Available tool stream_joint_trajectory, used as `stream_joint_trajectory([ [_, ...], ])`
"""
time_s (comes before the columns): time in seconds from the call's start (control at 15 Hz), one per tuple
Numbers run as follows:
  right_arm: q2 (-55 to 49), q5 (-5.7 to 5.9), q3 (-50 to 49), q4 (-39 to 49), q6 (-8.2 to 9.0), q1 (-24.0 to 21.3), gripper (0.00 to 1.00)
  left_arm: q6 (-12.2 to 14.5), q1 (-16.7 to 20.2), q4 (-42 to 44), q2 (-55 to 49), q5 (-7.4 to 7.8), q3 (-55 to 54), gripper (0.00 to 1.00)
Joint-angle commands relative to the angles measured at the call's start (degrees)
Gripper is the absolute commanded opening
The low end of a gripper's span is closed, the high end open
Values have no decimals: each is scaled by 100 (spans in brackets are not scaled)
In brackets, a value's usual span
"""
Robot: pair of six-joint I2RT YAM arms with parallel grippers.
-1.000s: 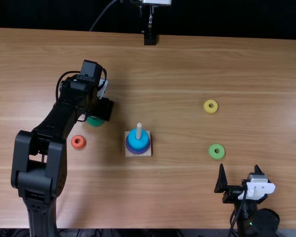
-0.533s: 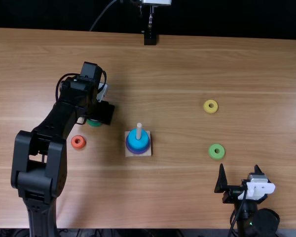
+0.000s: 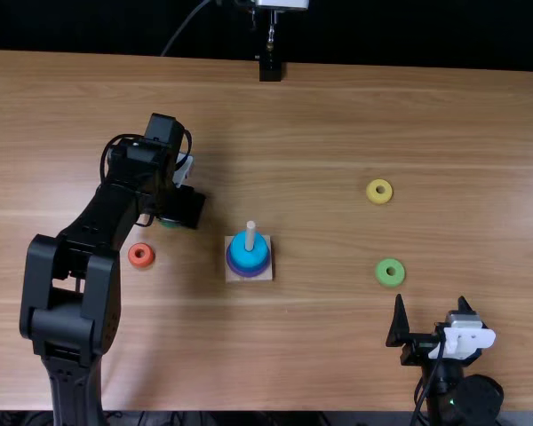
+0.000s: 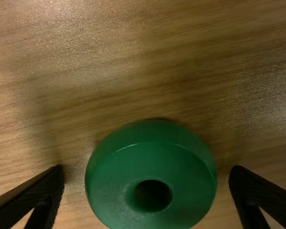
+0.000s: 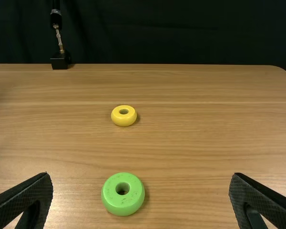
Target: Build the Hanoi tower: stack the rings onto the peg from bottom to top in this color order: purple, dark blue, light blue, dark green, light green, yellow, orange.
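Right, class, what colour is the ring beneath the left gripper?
The ring is dark green, clearest in the left wrist view.

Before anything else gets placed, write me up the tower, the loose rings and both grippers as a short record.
Peg: light blue ring uppermost, purple ring below
Left gripper: open, fingers either side of the dark green ring, gaps at both
Right gripper: open, holding nothing
Left of peg: orange ring, dark green ring
Right of peg: light green ring, yellow ring beyond it
Likely next: dark green ring
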Motion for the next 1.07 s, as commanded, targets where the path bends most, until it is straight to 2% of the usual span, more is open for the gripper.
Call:
stream_joint_trajectory([
  [0.0,-71,90,-359,-383,3,-75,100,80,12,46,19,106,-24,44],
  [0.33,-71,90,-359,-383,13,-75,100,69,-14,89,-113,159,-138,2],
  [0.8,-71,90,-359,-383,3,-75,100,-26,-67,-186,-754,180,258,0],
  [1.0,-71,90,-359,-383,13,-75,100,-36,-146,-407,-1282,117,266,0],
])
